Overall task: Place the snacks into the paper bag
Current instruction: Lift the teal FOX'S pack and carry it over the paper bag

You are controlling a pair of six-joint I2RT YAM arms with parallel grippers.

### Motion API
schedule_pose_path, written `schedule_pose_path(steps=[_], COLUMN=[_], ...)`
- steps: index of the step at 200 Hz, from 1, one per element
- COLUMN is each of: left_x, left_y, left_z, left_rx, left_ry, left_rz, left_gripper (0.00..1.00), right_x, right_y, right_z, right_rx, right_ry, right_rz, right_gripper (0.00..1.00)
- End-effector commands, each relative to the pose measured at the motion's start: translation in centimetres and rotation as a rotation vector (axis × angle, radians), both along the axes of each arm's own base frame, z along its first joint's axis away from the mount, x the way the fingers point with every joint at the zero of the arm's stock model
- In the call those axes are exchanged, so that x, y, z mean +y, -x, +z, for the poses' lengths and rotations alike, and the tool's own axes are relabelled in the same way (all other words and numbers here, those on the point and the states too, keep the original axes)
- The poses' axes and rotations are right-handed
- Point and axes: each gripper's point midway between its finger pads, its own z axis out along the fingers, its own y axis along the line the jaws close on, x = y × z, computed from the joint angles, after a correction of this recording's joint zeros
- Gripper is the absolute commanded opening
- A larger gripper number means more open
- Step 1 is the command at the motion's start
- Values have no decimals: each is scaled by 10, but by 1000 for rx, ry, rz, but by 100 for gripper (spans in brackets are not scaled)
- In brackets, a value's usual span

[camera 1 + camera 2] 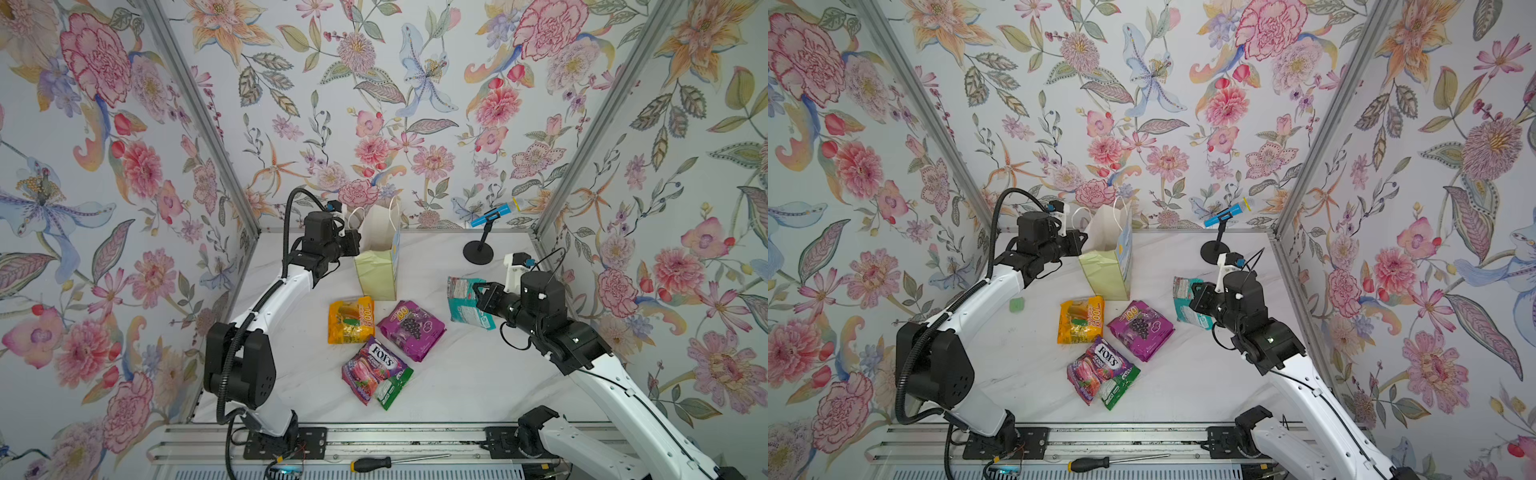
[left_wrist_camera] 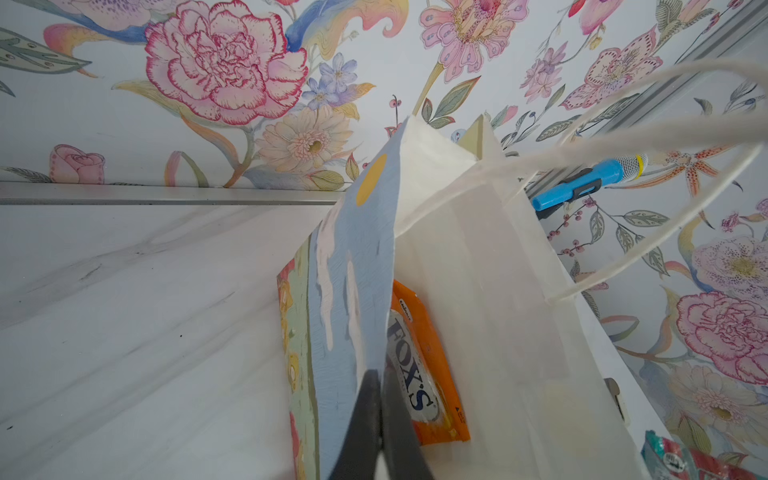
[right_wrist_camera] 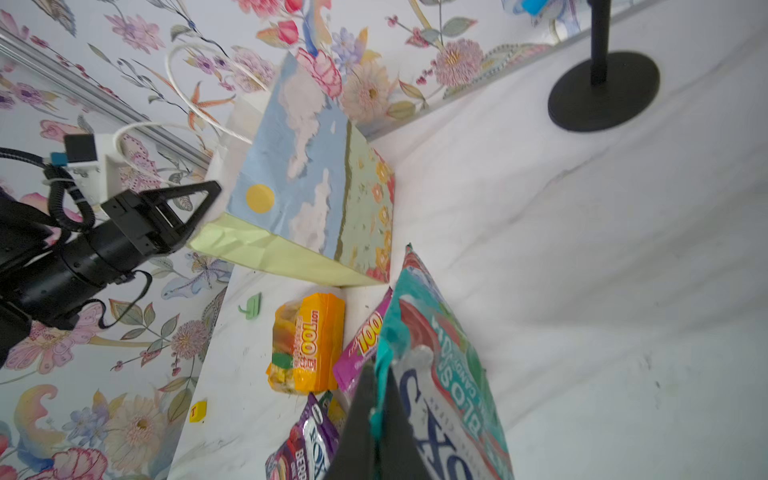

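Film is what my right gripper [image 1: 478,293] has: the jaws are pinched fully together on one edge of the teal packet [image 1: 467,305]. The packet appears raised off the table, to the right of the paper bag [image 1: 376,274] and well apart from it. I judge it light, soft and slippery. It sags from the pinch, so the flat sealed edge seems a safer hold than the puffy middle, and a fast swing could let it slide out.

My left gripper [image 2: 379,388] is clamped on the bag's printed wall near the rim, holding the mouth apart. Paper that thin will likely crumple or tip if I tug. Inside the bag, an orange FOX'S packet [image 2: 428,374] stands against that wall.

In front of the bag lie:
- the orange-yellow packet [image 1: 350,319]
- the purple grape packet [image 1: 411,330]
- the purple-red FOX'S packet [image 1: 370,370]
- a green packet [image 1: 392,386] touching the purple-red one

The mouth is narrow and the thin handles [image 2: 685,133] loop over it, so I would enter edge-first from above. The way across to the bag looks open. Only the microphone stand [image 1: 478,252], behind and right of the bag, needs skirting.
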Motion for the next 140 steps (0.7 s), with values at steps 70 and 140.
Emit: schedule_pose_path(steps=[70, 140], left_x=[-6, -9], left_y=[-4, -5], left_z=[7, 7], left_rx=[-13, -13], left_ry=[56, 93], left_rz=[-21, -18], left_gripper=[0, 0], right_x=[73, 137], right_y=[-82, -80], right_z=[184, 253], right_rx=[-502, -650], right_ry=[-100, -201], right_rz=[161, 297], right_gripper=[0, 0])
